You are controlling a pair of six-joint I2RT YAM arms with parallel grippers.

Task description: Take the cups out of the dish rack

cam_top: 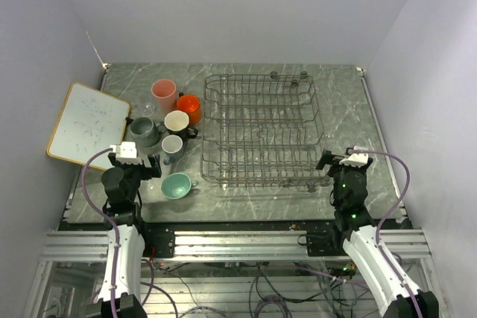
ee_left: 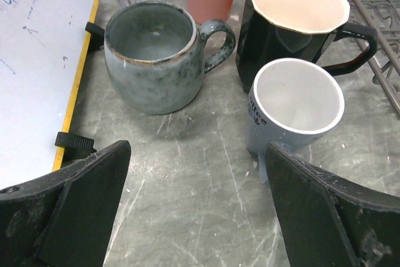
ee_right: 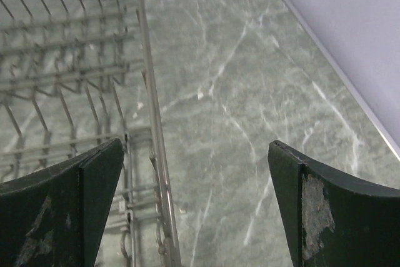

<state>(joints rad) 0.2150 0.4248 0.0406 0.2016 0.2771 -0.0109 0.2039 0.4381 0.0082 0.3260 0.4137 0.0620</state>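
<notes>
The grey wire dish rack (cam_top: 259,128) stands mid-table and holds no cups. The cups stand on the table to its left: pink tumbler (cam_top: 164,94), orange mug (cam_top: 188,106), black mug with cream inside (cam_top: 177,122), dark grey mug (cam_top: 142,131), light grey mug (cam_top: 172,147), mint-green mug (cam_top: 177,185) and a clear glass (cam_top: 147,111). My left gripper (cam_top: 135,162) is open and empty, just near of the grey mugs (ee_left: 156,54) (ee_left: 294,104). My right gripper (cam_top: 345,161) is open and empty beside the rack's right near corner (ee_right: 150,154).
A white board with a yellow frame (cam_top: 89,122) lies at the left, its edge close to the dark grey mug (ee_left: 37,60). Walls close in the table at the back and both sides. A bare marble strip runs right of the rack (ee_right: 250,104).
</notes>
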